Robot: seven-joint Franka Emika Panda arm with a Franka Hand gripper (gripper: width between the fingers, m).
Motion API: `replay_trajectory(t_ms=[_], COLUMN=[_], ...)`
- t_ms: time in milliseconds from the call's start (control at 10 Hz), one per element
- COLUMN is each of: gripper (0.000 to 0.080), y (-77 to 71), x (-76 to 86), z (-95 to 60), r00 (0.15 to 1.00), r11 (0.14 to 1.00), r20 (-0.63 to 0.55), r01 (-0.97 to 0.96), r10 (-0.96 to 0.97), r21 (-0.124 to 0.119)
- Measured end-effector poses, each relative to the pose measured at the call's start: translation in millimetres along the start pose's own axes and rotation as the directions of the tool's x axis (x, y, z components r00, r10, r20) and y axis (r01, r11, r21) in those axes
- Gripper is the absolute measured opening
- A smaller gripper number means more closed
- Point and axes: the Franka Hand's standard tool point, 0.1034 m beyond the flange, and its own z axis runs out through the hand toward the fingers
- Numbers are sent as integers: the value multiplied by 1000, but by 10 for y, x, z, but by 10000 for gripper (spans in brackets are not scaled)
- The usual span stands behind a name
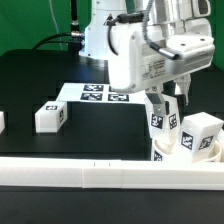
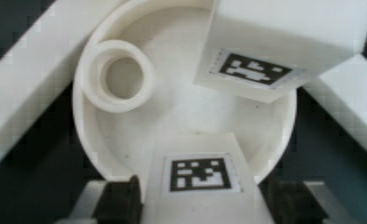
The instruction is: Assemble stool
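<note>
Fingers [image 2: 112, 197] pinched leg [image 2: 201, 170] from both sides, tag face toward wrist camera. Gripper [image 1: 165, 103] held leg upright over seat [image 2: 91, 140], lower end down in bowl; contact unclear. Second leg [image 2: 265, 52] stood in seat just beside, slightly tilted. Round socket [image 2: 118, 78] showed in seat floor. Seat sat by rail [image 1: 100, 176], at exterior view's right. Third leg [image 1: 50, 115] lay well apart on black table [image 1: 30, 80], near marker board [image 1: 100, 93].
</note>
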Motion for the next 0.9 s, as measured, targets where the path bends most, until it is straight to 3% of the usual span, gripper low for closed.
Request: replay_trajectory(t_ms=[400, 500, 600, 700, 800, 900], gripper=[341, 435, 565, 565, 634, 645], y=[11, 9, 3, -31, -31, -18], x=[-3, -10, -62, -100, -99, -119], z=[-1, -13, -119, -275, -374, -407], r00=[1000, 1000, 996, 982, 964, 954], r11=[1000, 1000, 996, 983, 965, 956], r20=[15, 15, 21, 41, 52, 58], r01=[-14, 3, 85, 183, 262, 293], r10=[14, -3, -85, -183, -262, -293], r21=[-1, -2, -15, 0, 3, -4])
